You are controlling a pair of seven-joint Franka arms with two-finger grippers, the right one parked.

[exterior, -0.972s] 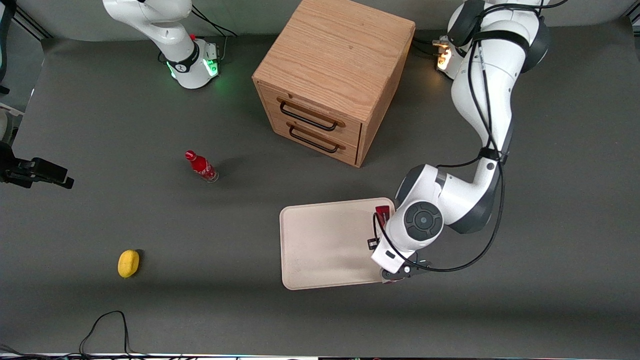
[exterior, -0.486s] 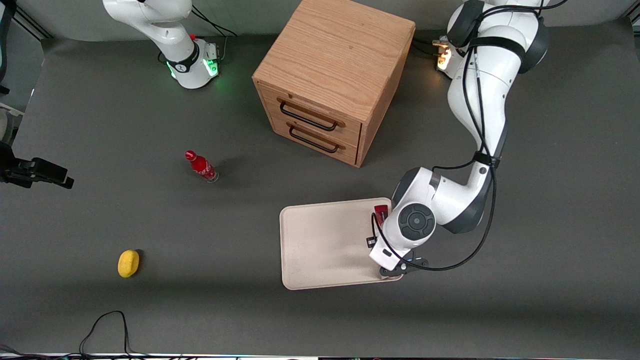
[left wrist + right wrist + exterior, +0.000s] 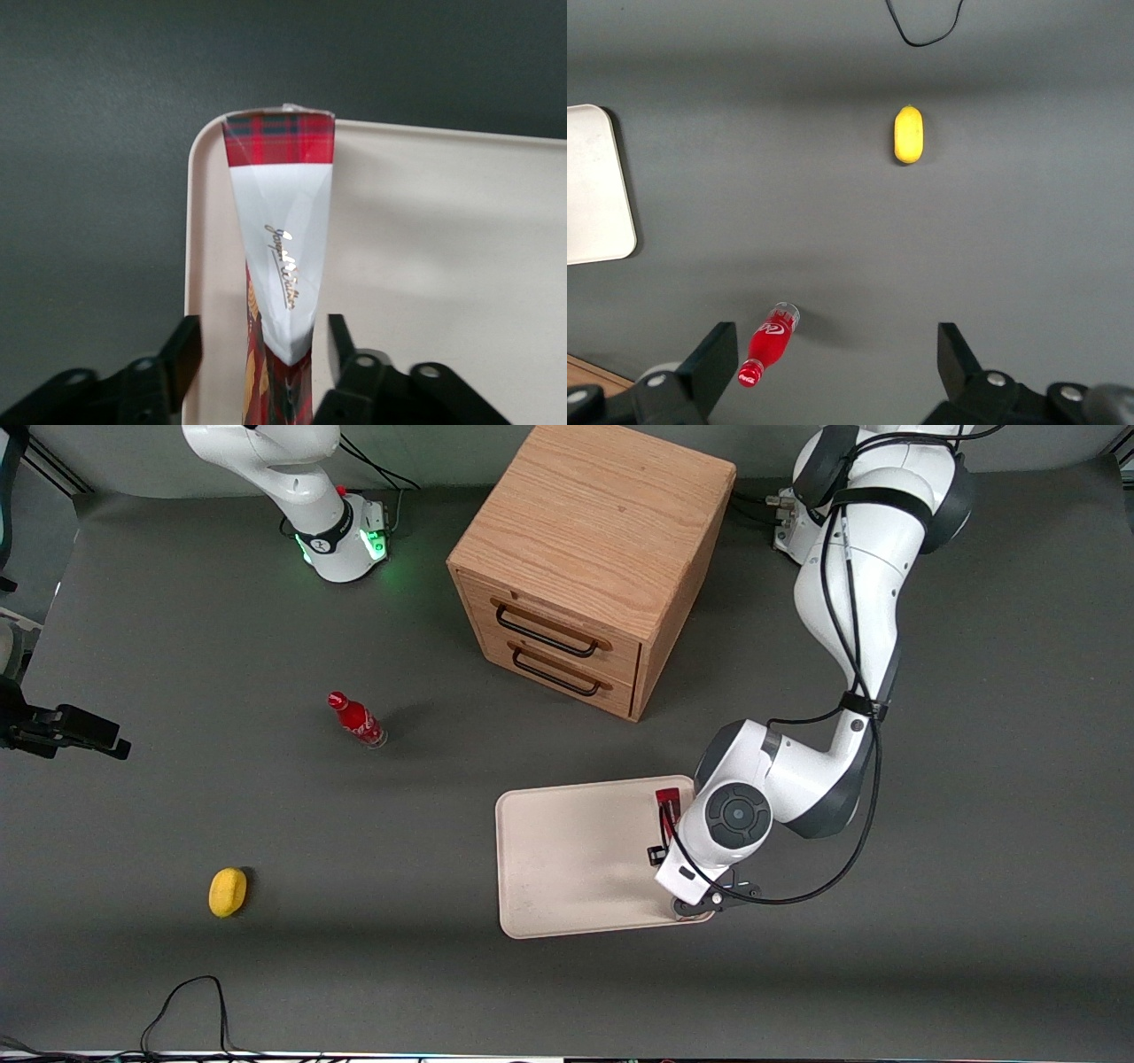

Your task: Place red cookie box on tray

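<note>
Since the red cookie box sits on edge along the tray rim at the working arm's end, the gripper straddles it with fingers spread and not touching. My guess: it's let go, and the thin box could tip.

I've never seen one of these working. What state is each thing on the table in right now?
Red cookie box: on the tray, standing on its narrow edge near the rim.
Tray: flat on the table, holding only the box.
Gripper: open, fingers either side of the box.
Drawer cabinet: both drawers closed.
Red bottle: upright.
Lemon: lying loose.
</note>
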